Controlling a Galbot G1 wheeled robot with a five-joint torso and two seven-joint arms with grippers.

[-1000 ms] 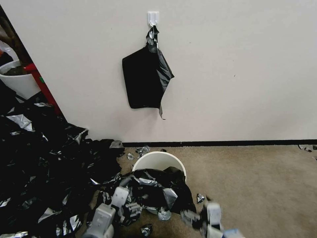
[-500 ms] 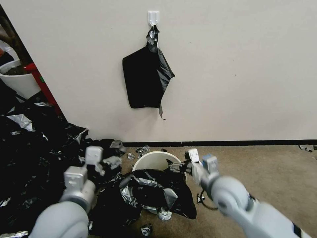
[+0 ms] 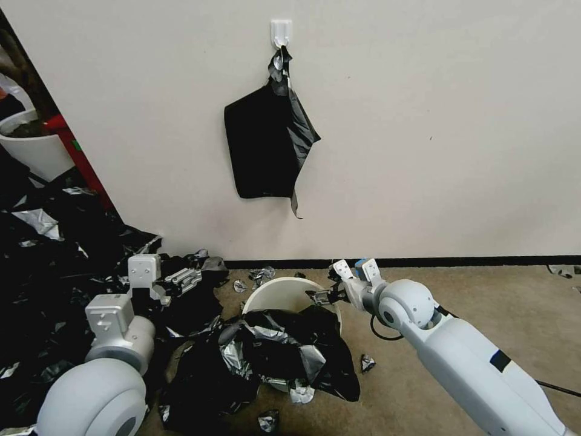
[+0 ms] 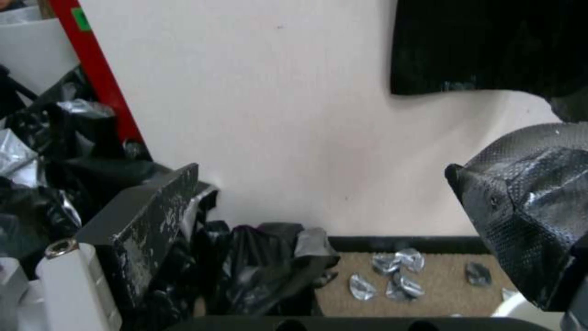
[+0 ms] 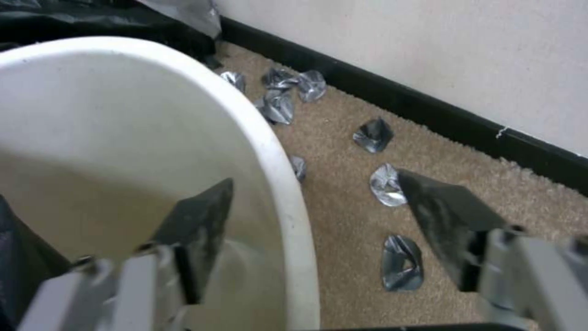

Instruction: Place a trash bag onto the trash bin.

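No writing or brand mark can be read anywhere. The trash bin is a round, smooth, cream-white plastic bucket standing on short-pile tan carpet close to the wall's black baseboard. The trash bag, thin glossy black film with crumpled silvery-grey creases, drapes over the bin's near rim and spills down its front onto the floor, leaving the far half of the mouth bare.

The right hand is at the bin's right rim with its dark wedge-shaped fingers spread apart, one inside the bin wall and one outside, straddling the rim without pinching anything. The left hand hovers over the heap of black plastic shreds left of the bin, its fingers spread and holding nothing.

A flat matte-black pack hangs from a white wall hook. Small crumpled silver scraps lie on the carpet near the baseboard.
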